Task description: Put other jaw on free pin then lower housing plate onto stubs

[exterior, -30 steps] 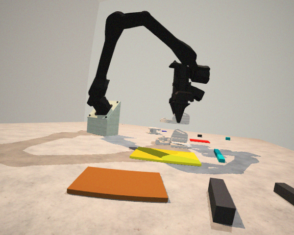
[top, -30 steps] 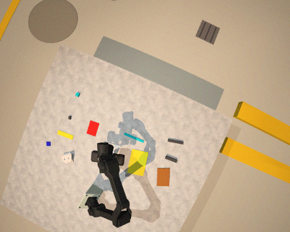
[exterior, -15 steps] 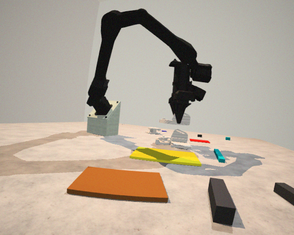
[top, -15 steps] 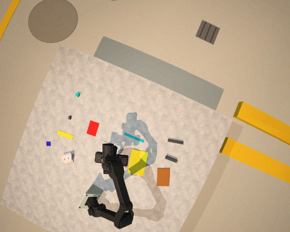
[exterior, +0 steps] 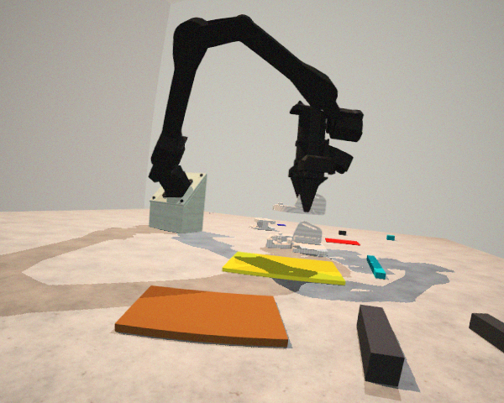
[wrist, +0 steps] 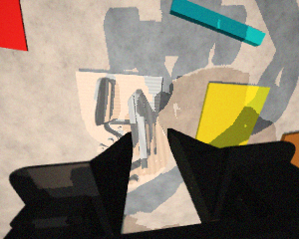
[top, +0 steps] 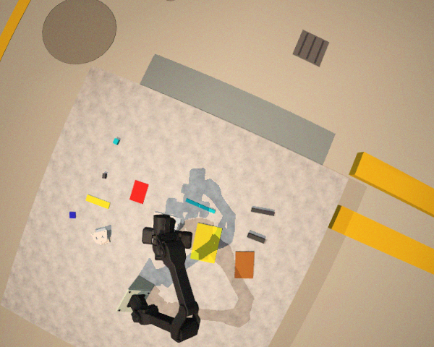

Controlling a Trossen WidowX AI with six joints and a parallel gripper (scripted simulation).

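My gripper [exterior: 307, 210] [wrist: 149, 133] is shut on a pale jaw [exterior: 318, 204] [wrist: 141, 121], its ribbed upright pad and thin arm held level in the air. Below is the pale base [exterior: 311, 250] [wrist: 86, 85]. The other jaw [exterior: 307, 232] [wrist: 105, 102], with a similar upright pad, stands at the base. In the wrist view the held jaw overlaps the base's right part and hides much of its gear area; the free pin cannot be made out. A small pale piece [top: 100, 236] [exterior: 264, 223], apparently the housing plate, lies apart on the table.
A yellow plate [top: 206, 242] [exterior: 286, 266] [wrist: 229, 115] lies close beside the base. A teal bar [top: 200, 205] [exterior: 375, 266] and a red plate [top: 139, 191] [exterior: 343, 241] are nearby. An orange plate [top: 244, 264] [exterior: 204, 316] and two dark bars lie farther off.
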